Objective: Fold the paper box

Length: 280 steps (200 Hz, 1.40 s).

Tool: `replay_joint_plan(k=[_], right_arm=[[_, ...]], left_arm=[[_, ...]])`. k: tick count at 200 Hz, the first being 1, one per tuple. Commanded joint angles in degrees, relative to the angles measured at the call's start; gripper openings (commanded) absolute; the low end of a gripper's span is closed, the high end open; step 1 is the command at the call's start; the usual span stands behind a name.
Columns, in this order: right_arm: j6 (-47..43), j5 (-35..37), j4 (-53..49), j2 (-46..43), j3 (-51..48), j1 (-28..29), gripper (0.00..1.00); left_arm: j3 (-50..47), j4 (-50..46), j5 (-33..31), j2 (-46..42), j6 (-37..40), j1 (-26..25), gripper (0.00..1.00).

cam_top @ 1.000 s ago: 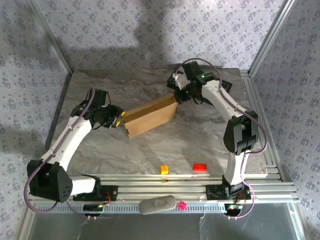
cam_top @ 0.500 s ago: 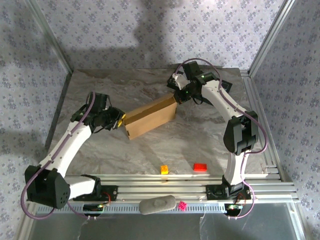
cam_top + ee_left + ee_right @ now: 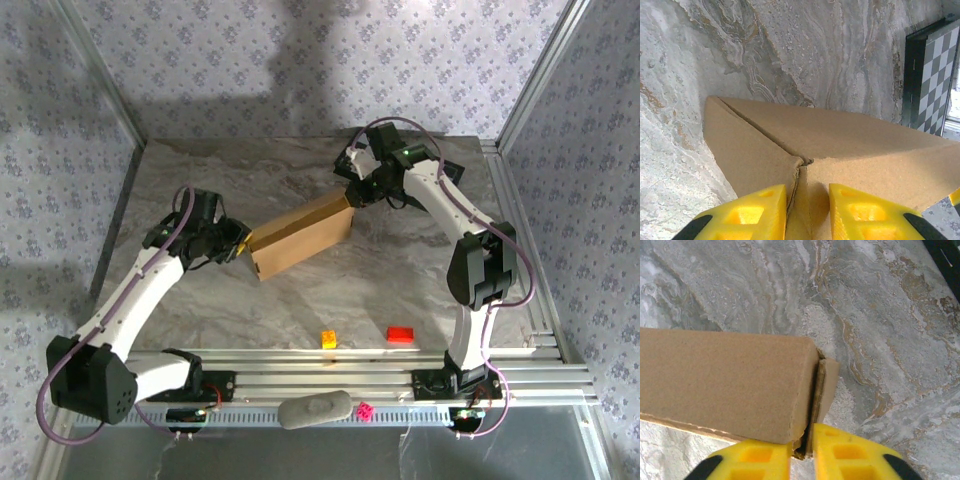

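The paper box (image 3: 300, 235) is a closed, long brown cardboard box lying slantwise mid-table. My left gripper (image 3: 243, 243) is at its near-left end. In the left wrist view the yellow fingers (image 3: 747, 212) straddle the end corner of the box (image 3: 840, 135), and the left gripper (image 3: 807, 212) is part open around the cardboard fold. My right gripper (image 3: 352, 192) is at the far-right end. In the right wrist view the jaws of the right gripper (image 3: 802, 455) stand slightly apart around the end flap of the box (image 3: 725, 380). The flap touches one finger (image 3: 850, 457), with a dark gap to the other.
A yellow brick (image 3: 328, 339) and a red brick (image 3: 400, 334) lie near the front rail. A grey lump (image 3: 315, 409) and a pink piece (image 3: 366, 410) rest on the rails. A checkered board (image 3: 932, 80) shows at the upper right of the left wrist view.
My left arm has shifted only slightly at the box's near-left end. The box and my right arm have hardly moved.
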Motion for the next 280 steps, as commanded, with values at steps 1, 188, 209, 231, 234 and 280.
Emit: replay_joint_plan(k=[1,188,209,231,234,280], right_arm=[[1.2,-1.7,-2.5,-2.7,1.9,-0.6,0.26],[38.1,-16.1,8.3,-4.5,-5.4,-5.5,0.46],[38.4,-17.6,8.6,-3.3,-6.3,-5.9,0.47],[37.8,-17.7,8.5,-2.3,-7.2,-5.3,0.46],[37.9,-17.7,8.7,-2.3,-7.5,-5.3,0.46],[37.8,-16.8,10.6,-1.2,-11.4,-5.6,0.38]], left_arm=[[-1.7,-4.6,-2.0,0.0,0.7,-0.7,0.26],[-1.8,-4.6,-3.3,0.3,2.0,-1.7,0.16],[-1.7,-4.6,-3.4,0.3,2.1,-1.7,0.16],[-1.7,-4.7,-3.4,0.3,2.2,-1.8,0.16],[-1.7,-4.6,-3.5,0.3,2.2,-1.8,0.16],[-1.7,-5.2,-3.7,0.4,2.8,-1.9,0.16]])
